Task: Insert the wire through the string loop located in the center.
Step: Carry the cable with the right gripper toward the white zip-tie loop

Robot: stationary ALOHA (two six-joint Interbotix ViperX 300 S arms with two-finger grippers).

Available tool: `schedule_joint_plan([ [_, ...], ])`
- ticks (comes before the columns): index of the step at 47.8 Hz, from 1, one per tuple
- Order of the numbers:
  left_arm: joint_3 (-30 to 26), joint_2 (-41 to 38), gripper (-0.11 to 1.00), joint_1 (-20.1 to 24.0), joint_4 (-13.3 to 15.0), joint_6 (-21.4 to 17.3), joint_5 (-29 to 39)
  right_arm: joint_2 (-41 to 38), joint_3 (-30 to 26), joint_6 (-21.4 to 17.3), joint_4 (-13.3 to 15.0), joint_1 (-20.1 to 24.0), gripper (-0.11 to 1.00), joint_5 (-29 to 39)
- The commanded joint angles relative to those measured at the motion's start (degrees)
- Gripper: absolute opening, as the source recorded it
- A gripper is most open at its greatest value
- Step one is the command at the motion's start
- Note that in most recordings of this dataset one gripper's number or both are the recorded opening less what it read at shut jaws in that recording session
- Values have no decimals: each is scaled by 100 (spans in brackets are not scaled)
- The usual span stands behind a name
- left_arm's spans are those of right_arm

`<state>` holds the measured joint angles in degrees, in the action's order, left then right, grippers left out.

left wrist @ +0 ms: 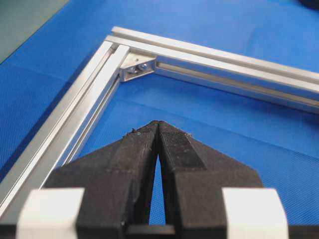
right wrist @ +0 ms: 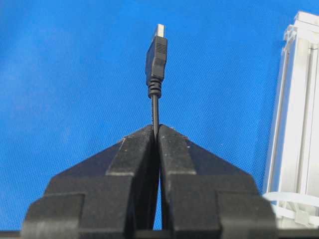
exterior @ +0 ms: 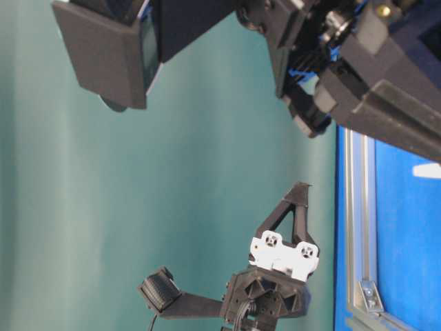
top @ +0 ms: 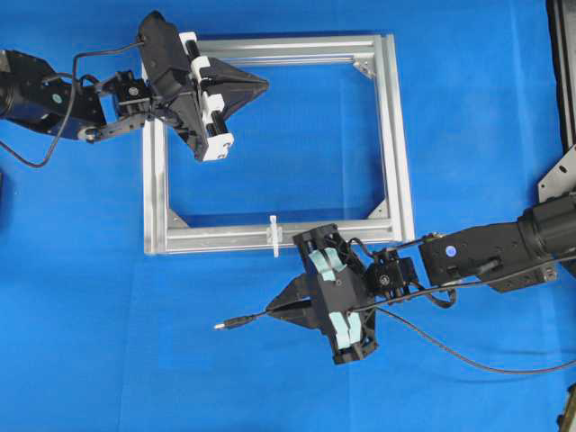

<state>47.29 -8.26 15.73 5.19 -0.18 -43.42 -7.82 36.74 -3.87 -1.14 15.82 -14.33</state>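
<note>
R gripper point(right wrist: 155, 130) clamped on thin black wire w/ slim plug point(right wrist: 156, 55), plug just outside silver aluminium frame point(top: 391, 126) near small white string loop point(top: 274, 236); L gripper point(left wrist: 158, 124) shut, empty; risk: floppy tip misses loop.

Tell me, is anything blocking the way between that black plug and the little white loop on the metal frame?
Nothing visible does. The right gripper holds the wire just behind its plug, below the frame in the overhead view. Only bare blue mat lies between the plug and the string loop.
</note>
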Motion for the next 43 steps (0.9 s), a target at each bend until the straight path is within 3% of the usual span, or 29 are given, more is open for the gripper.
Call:
schedule_joint_plan([
  [1,-105,185,0,0,-18,0,-26,167,-88,0,-9,0,-3,-18],
  [18,-105,185,0,0,-18,0,-35,369,141,-18,-9,9,-3,-18],
  [43,-97,185,0,0,-18,9,-18,1564,1564,-35,-18,149,-3,35],
])
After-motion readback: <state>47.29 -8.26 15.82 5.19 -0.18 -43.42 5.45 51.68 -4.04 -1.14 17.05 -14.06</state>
